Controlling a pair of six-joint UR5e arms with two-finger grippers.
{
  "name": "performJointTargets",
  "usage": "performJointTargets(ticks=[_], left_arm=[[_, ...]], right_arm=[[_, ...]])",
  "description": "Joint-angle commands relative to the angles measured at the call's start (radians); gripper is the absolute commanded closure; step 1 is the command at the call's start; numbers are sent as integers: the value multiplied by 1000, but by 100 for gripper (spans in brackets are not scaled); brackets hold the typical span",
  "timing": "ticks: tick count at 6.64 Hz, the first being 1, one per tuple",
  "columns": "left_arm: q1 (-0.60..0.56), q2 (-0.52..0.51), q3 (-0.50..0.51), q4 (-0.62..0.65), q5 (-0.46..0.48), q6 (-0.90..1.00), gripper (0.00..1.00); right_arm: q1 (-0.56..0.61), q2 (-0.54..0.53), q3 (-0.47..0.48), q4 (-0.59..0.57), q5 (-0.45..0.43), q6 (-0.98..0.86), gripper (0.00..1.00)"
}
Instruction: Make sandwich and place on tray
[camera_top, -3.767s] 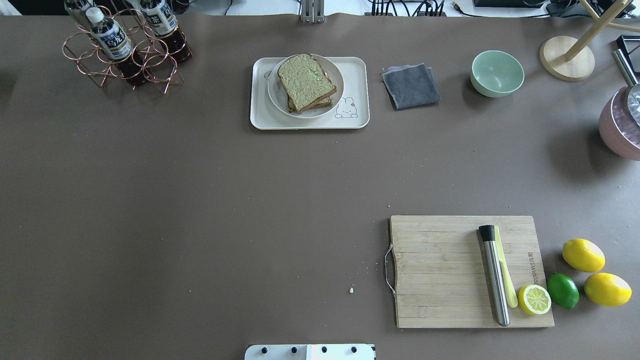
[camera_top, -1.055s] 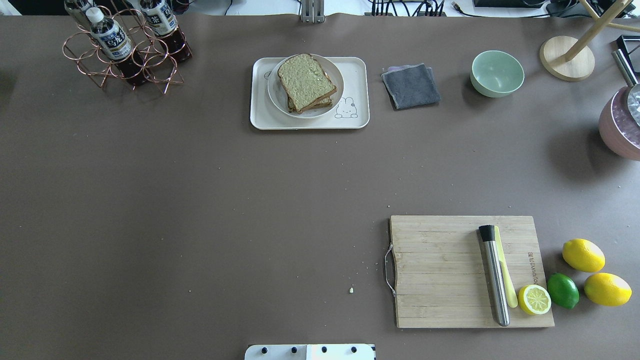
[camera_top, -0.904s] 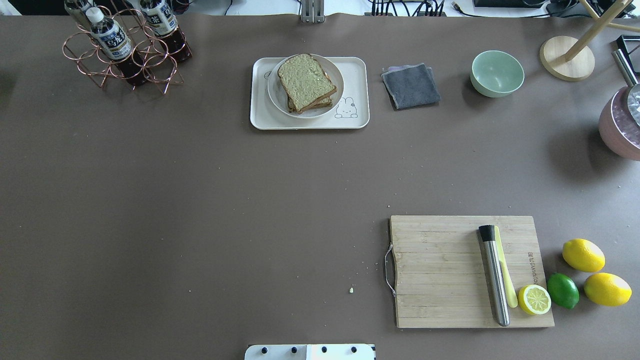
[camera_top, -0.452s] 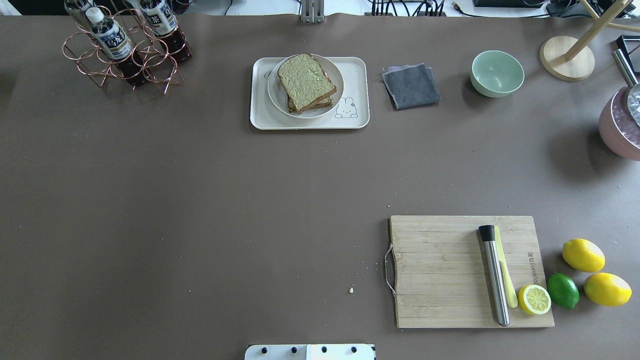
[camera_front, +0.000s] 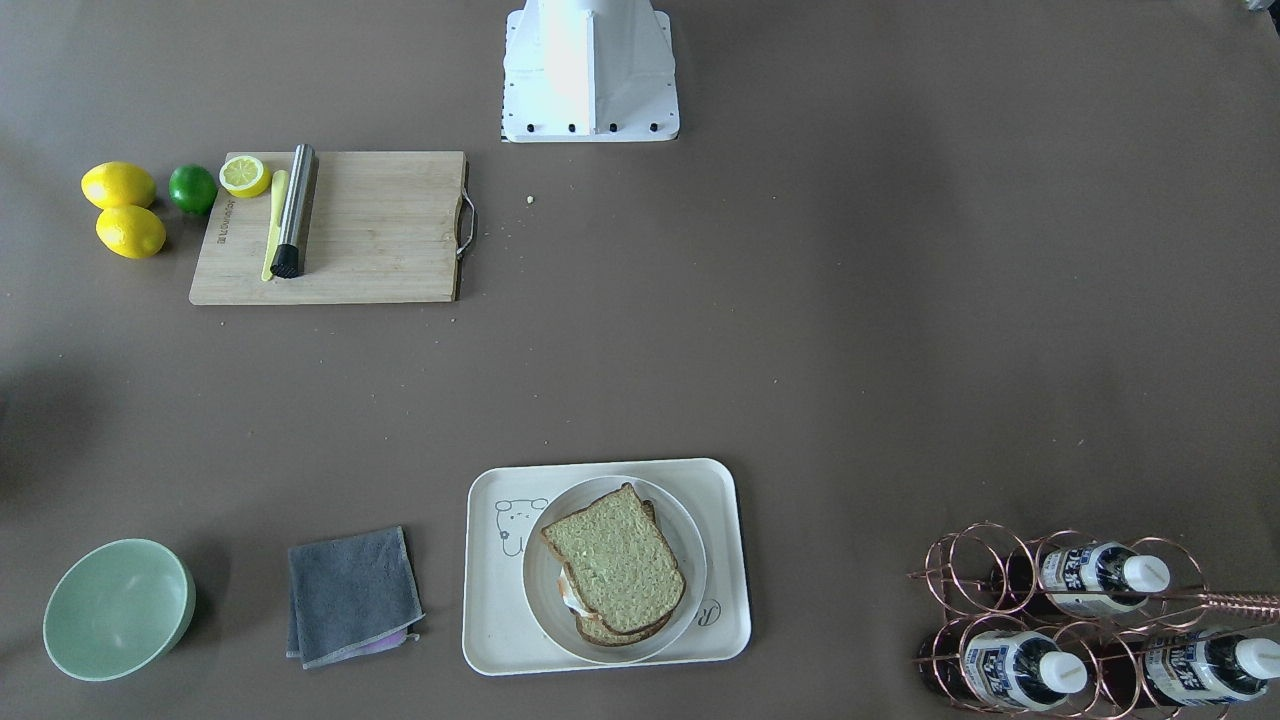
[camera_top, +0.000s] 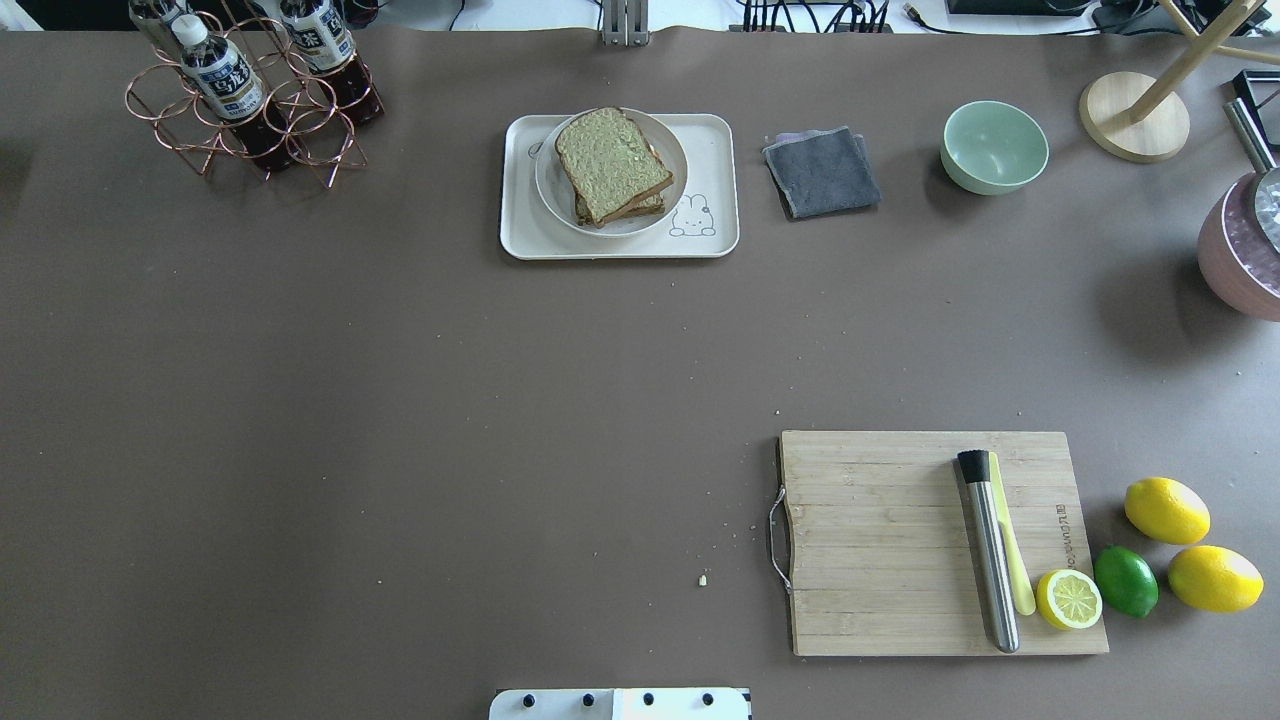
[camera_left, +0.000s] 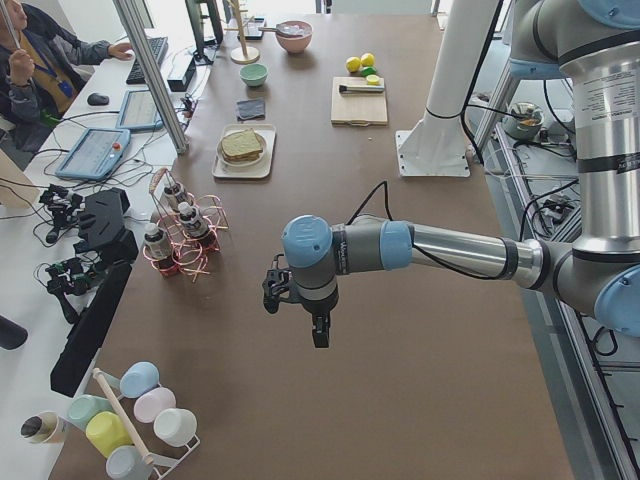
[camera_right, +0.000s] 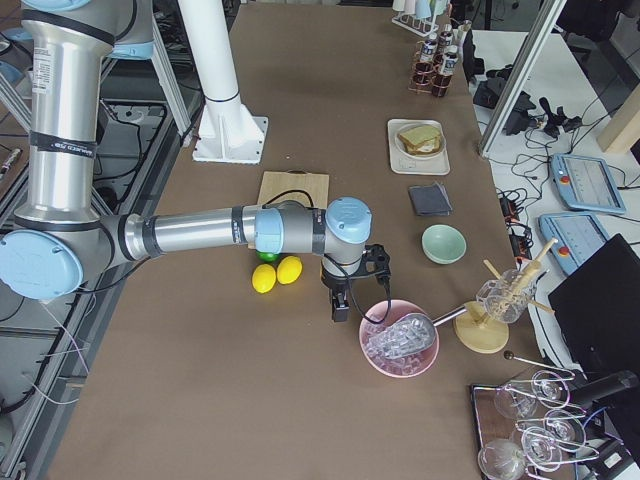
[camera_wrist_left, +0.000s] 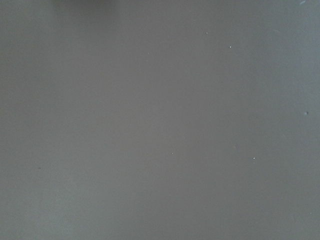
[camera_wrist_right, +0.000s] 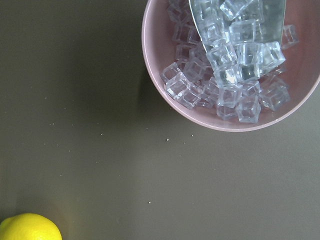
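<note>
Overhead exterior: sandwich (camera_top: 610, 165) sits on a white plate (camera_top: 548, 185), and the plate sits on the tray (camera_top: 620, 246) at the far middle of the counter (camera_top: 400, 400). Two slices are stacked, the top one skewed slightly off the bottom one. In the front-facing view a sliver of white shows between the slices on one edge.

Neither arm is in the overhead or front-facing views. Left hand (camera_left: 318, 342) shows only in the exterior left view: it points down, hangs above the counter near the bottle rack (camera_top: 250, 120) and is well apart from the tray. Can't tell whether it's open or closed. The left wrist view looks at plain brown counter surface.

Right hand (camera_right: 340, 316) shows only in the exterior right view: it points down, just beside the pink bowl (camera_wrist_right: 165, 107) of ice (camera_wrist_right: 225, 75) and near the lemons (camera_top: 1166, 510). Its state can't be told either. The right wrist view has the pink bowl with a metal scoop (camera_wrist_right: 272, 20) in it, plus one lemon at the bottom left corner.

Grey cloth (camera_top: 822, 172) lies just right of the tray, with the green bowl (camera_top: 994, 146) beyond it. Board (camera_top: 880, 540) is near the robot's right side and carries a steel bar (camera_top: 988, 550) and a lemon half (camera_top: 1068, 599). Lime (camera_top: 1125, 581) lies off the board, between the lemon half and the lemons.
</note>
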Motion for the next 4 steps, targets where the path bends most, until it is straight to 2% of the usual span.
performJointTargets(ticks=[1,4], left_arm=[[-2,-4,-5,-2,-2,-14,2],[2,0,-2,-4,4,-17,2]], right_arm=[[-1,-1,0,0,-1,0,0],[-1,-1,-5,0,-1,2,0]])
